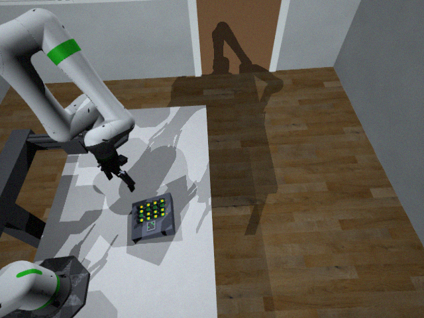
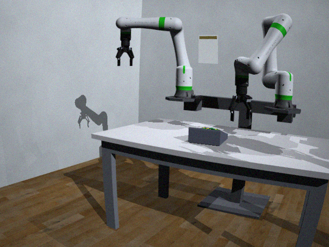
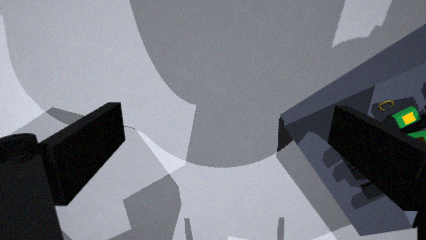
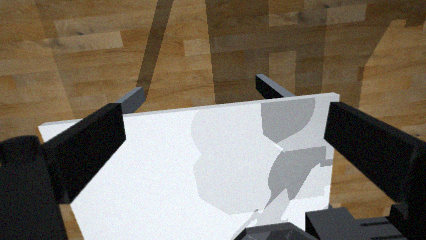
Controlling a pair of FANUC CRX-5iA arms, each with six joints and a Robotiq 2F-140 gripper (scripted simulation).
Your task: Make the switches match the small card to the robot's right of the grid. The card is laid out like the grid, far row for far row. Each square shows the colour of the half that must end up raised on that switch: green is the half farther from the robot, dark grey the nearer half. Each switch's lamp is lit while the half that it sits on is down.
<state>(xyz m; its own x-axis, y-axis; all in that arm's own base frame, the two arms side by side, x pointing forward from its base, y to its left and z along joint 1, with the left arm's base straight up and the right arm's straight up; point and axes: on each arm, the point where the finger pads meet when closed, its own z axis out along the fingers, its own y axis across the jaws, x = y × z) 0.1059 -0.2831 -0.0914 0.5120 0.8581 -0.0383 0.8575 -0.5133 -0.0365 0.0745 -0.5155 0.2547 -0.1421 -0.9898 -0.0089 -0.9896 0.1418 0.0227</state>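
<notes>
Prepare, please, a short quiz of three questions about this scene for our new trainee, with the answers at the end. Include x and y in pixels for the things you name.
1. True or false: the left hand (image 1: 120, 183) (image 2: 240, 119) (image 3: 227, 123) is shut.
2. Which hand is nearer to the switch box (image 1: 140, 234) (image 2: 203, 136) (image 3: 380, 67)? A) the left hand B) the right hand (image 2: 124, 65) (image 4: 225, 121)
3. Fill in: the lit lamps (image 1: 162, 201) (image 3: 409, 118) are ____ in colour.

Key: 1 false; 2 A; 3 yellow
</notes>
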